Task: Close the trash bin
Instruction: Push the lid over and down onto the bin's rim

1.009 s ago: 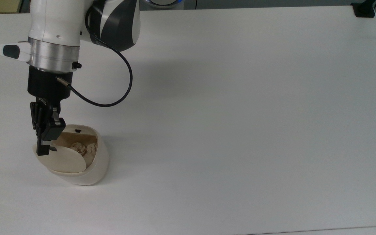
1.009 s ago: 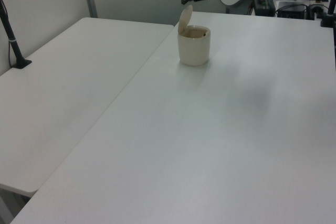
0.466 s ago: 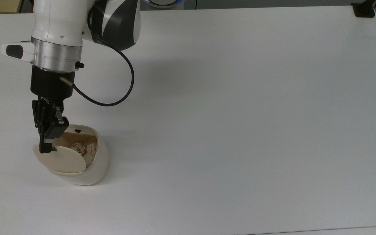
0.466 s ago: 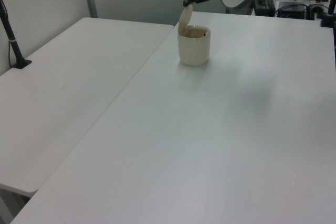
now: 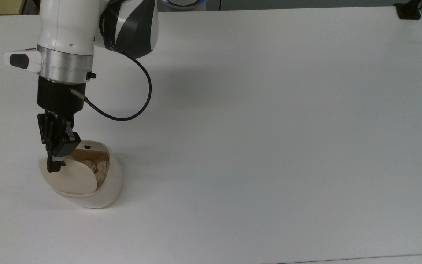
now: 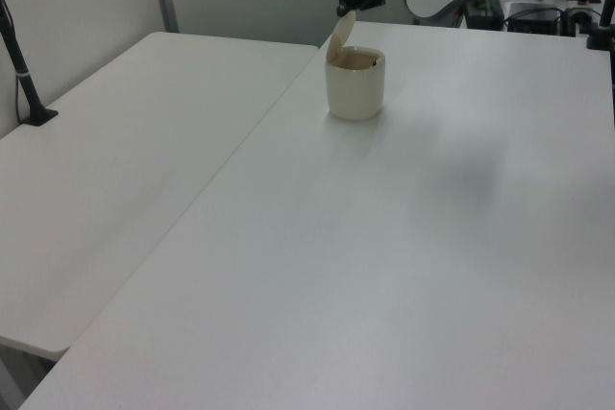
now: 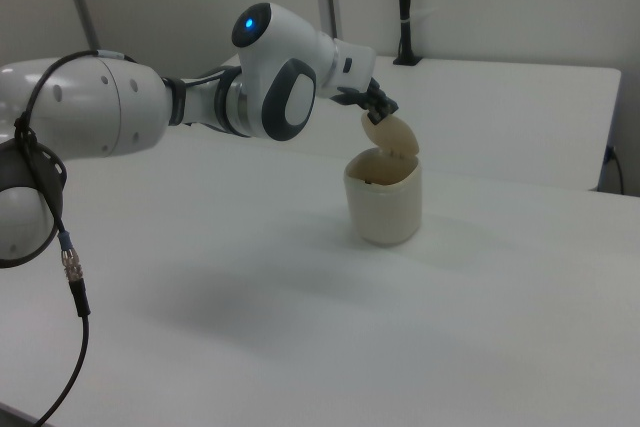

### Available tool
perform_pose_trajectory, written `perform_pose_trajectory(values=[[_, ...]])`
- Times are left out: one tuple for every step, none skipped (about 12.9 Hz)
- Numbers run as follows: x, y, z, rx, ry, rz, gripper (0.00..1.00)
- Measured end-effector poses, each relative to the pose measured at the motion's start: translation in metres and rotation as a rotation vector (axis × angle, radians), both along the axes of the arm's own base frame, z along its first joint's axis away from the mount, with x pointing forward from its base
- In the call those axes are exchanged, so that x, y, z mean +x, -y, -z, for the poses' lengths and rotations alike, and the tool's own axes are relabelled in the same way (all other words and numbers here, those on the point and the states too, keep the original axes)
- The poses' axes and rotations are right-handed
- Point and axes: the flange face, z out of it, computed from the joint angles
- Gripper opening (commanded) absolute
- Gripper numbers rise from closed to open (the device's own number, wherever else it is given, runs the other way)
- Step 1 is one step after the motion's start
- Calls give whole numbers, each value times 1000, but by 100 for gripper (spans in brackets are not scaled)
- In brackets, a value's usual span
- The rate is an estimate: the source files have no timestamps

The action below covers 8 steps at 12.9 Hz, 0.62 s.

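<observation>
Pressing down on the raised lid [image 5: 72, 178] is the step in hand: the gripper [image 5: 54, 161] sits at the lid's free edge, at about nine o'clock of the trash bin [image 5: 99, 190] in the top view. The fingers look drawn together and hold nothing, only touching the lid. The bin stands on the white desk [image 5: 269, 128] at the top view's lower left, crumpled paper [image 5: 97, 167] inside. Next, I judge, the lid must be pushed toward twelve o'clock until flat.
</observation>
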Motion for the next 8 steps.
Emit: perform_pose_trajectory(values=[[-4, 0, 6, -13, -21, -16, 0], [-8, 0, 10, -22, -37, -28, 0], [-13, -2, 13, -28, -53, -41, 0], [-21, -5, 16, -32, -72, -59, 0], [-25, -6, 17, -37, -83, -71, 0], [-32, -8, 21, -46, -103, -89, 0], [-36, -8, 25, -50, -116, -97, 0], [-39, -7, 31, -56, -131, -107, 0]])
